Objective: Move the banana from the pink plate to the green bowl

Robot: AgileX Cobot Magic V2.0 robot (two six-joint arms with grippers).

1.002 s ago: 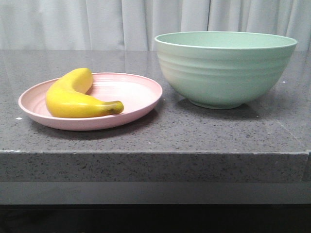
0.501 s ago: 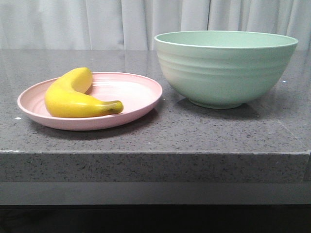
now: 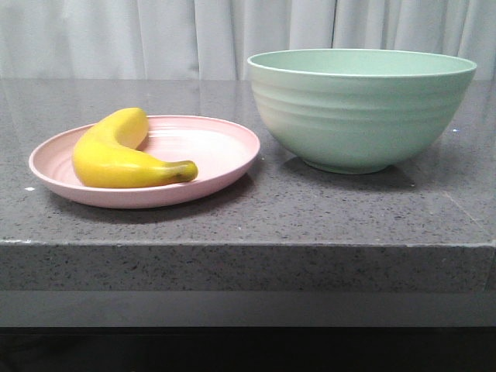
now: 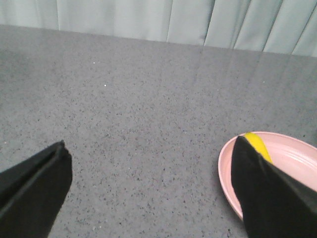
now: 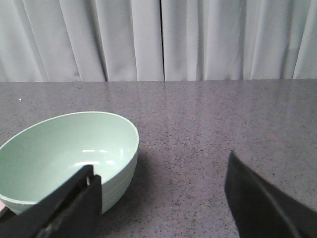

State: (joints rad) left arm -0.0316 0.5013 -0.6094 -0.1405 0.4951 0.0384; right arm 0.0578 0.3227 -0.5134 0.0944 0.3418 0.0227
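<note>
The yellow banana (image 3: 116,155) lies on the pink plate (image 3: 225,159) at the left of the grey stone table. The green bowl (image 3: 360,108) stands to the right of the plate and is empty inside in the right wrist view (image 5: 64,153). My left gripper (image 4: 151,153) is open and empty over bare table, left of the plate (image 4: 287,158); one finger hides most of the banana (image 4: 258,145). My right gripper (image 5: 161,183) is open and empty, with the bowl beside one finger. Neither gripper shows in the front view.
The grey speckled table (image 3: 310,209) ends in a front edge close to the plate and bowl. A pale curtain (image 3: 194,39) hangs behind the table.
</note>
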